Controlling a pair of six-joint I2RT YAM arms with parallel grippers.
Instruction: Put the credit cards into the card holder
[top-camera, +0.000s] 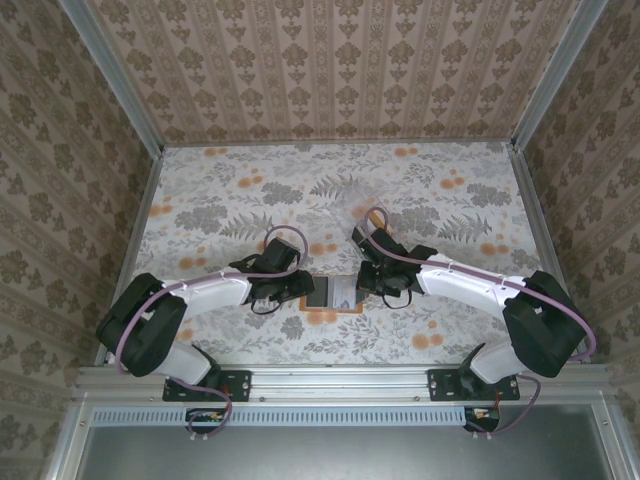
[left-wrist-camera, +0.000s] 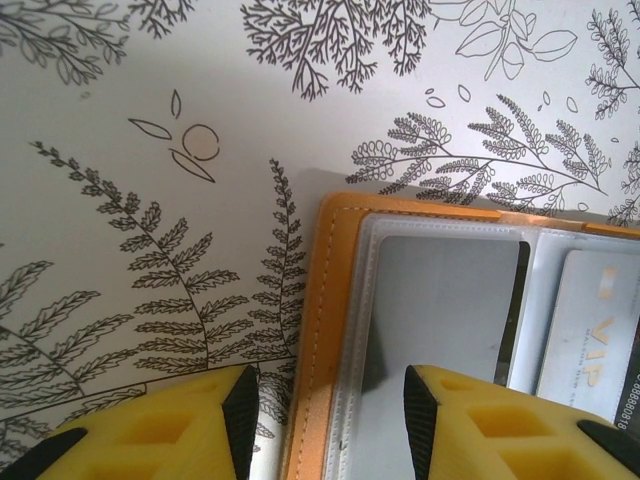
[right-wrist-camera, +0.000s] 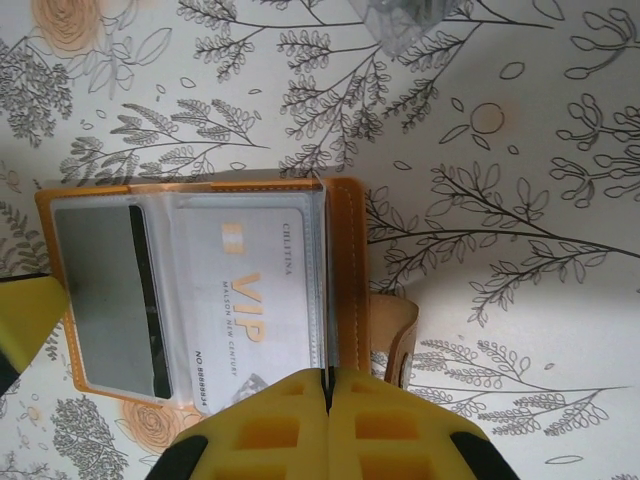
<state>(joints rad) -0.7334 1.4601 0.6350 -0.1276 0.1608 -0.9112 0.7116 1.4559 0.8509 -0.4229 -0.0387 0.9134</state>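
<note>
The orange card holder (top-camera: 338, 293) lies open on the flowered table between both grippers. Clear sleeves inside it hold a light grey card (left-wrist-camera: 440, 310) with a dark stripe and a white VIP card (right-wrist-camera: 250, 290). My left gripper (left-wrist-camera: 330, 420) is open, its jaws standing apart on either side of the holder's orange left border (left-wrist-camera: 335, 300) and the sleeve's edge. My right gripper (right-wrist-camera: 327, 380) is shut, its tips pressed together over the seam between the sleeve and the orange right border (right-wrist-camera: 350, 260). Whether it pinches the sleeve cannot be told.
A clear plastic bag (right-wrist-camera: 410, 20) sits farther back on the table. The holder's tan strap tab (right-wrist-camera: 405, 345) sticks out at its right edge. Patterned walls (top-camera: 60, 150) close in the table on three sides.
</note>
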